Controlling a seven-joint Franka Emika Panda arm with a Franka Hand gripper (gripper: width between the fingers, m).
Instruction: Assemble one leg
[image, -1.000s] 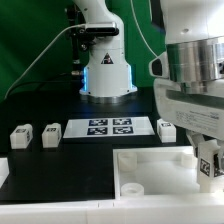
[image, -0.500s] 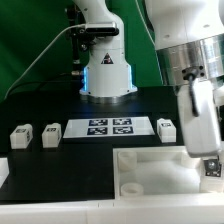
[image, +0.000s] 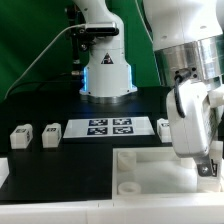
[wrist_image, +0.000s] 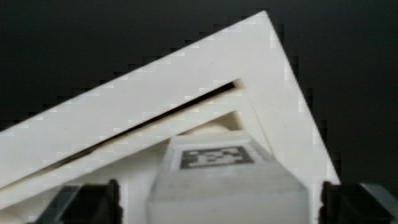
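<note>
My gripper (image: 204, 160) hangs at the exterior view's right, over the right part of the large white square piece (image: 150, 172). It is open around a leg (image: 207, 167), a small white block with a tag. In the wrist view the leg (wrist_image: 221, 180) sits between my fingers (wrist_image: 89, 203), tag facing the camera, above a corner of the square piece (wrist_image: 169, 95). My gripper (wrist_image: 224, 206) shows only as dark fingertips. Three more legs lie on the black table: two at the left (image: 18, 137) (image: 51, 134) and one partly behind my hand (image: 166, 127).
The marker board (image: 110, 127) lies flat at the table's middle. The arm's white base (image: 108, 72) stands behind it with cables to the left. A white part edge shows at the far left (image: 3, 172).
My hand has turned and shifted a little toward the exterior view's left and has opened around the leg. The other legs have not moved, but the square piece has shifted slightly, its near side to the left.
</note>
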